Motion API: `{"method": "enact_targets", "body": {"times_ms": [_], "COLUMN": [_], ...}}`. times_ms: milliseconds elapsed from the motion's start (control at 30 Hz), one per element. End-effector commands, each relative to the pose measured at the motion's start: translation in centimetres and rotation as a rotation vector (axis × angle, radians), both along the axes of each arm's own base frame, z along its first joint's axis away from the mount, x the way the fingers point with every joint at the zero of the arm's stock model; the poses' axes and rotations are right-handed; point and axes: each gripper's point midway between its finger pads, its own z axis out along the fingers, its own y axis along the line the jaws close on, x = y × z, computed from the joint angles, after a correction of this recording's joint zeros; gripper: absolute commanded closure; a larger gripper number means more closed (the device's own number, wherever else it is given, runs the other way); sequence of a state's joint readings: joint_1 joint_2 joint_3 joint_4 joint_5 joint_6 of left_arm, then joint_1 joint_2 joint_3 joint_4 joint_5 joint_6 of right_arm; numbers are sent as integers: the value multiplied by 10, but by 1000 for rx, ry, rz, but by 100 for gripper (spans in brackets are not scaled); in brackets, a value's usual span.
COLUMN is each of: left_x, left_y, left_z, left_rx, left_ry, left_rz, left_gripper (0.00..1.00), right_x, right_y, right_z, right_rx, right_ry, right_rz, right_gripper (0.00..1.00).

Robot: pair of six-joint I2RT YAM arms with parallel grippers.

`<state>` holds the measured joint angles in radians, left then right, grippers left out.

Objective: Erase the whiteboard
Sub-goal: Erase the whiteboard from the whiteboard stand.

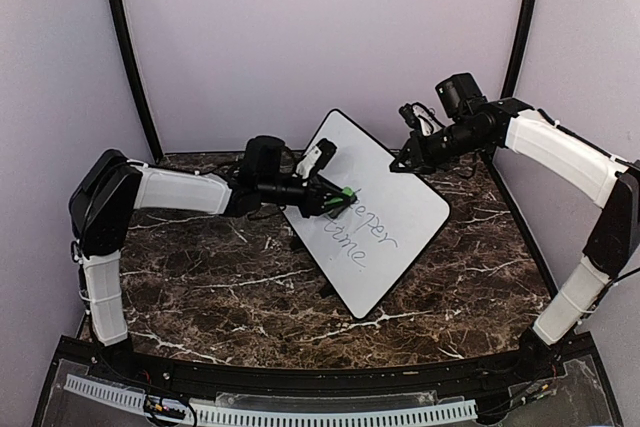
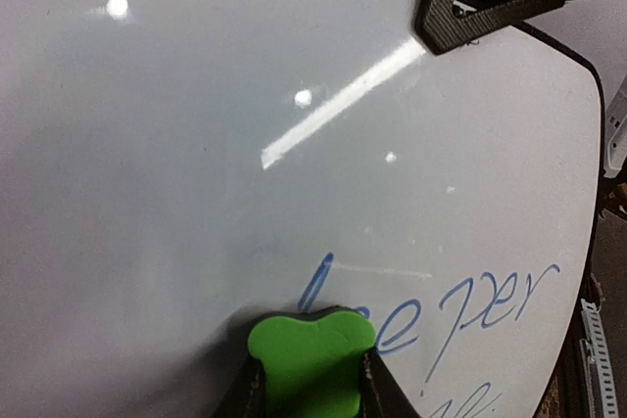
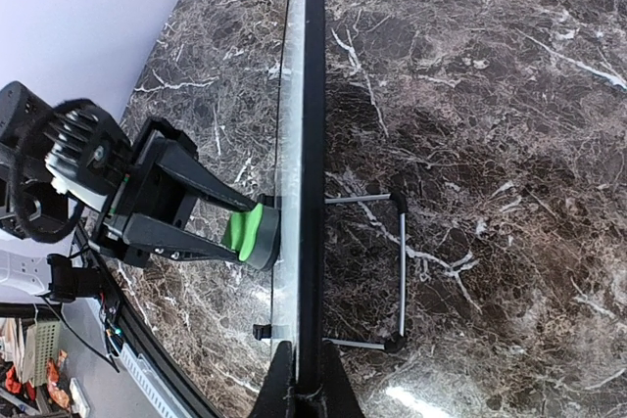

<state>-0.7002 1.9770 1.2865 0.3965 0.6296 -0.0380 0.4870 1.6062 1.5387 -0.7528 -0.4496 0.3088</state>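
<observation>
Green eraser (image 2: 312, 359) on whiteboard (image 2: 176, 163), marble table (image 1: 200, 282) beneath

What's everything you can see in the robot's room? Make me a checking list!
Surface: dark marble table.
Job's things: whiteboard propped tilted on a wire stand; blue writing not yet wiped.
Clutter: a basket and orange things beyond the table.
Hands: left hand presses a green eraser on the board; right hand clamps the board's edge.
Cables: wires at the near rail.
Surroundings: pale walls, black poles.
</observation>
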Motion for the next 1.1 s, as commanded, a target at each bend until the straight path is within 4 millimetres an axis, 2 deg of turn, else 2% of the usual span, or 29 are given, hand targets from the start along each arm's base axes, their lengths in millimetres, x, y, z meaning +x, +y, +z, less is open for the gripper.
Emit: {"method": "enact_targets", "body": {"times_ms": [0, 100, 200, 533, 667, 833, 1067], "left_x": [22, 27, 20, -17, -18, -6, 9], "left_y": [-14, -18, -19, 14, 13, 4, -18], "left_z": [-24, -18, -24, -84, -87, -73, -28], "left_rx": [74, 77, 102, 157, 155, 141, 59], "left_ry": [29, 15, 20, 108, 90, 23, -74], "left_rz": [72, 93, 97, 122, 138, 170, 172], "left_gripper": [100, 100, 100, 100, 100, 100, 100], "right_x": [-28, -28, -27, -26, -26, -26, -26], "right_y": [32, 33, 33, 34, 34, 35, 35], "right_z": [0, 0, 0, -2, -2, -3, -3], "right_rx": [35, 33, 34, 36, 35, 35, 35], "right_ry": [-39, -37, -37, -30, -30, -28, -28], "right_rz": [209, 209, 210, 213, 212, 213, 213], "right_gripper": [100, 100, 100, 100, 100, 100, 100]}}
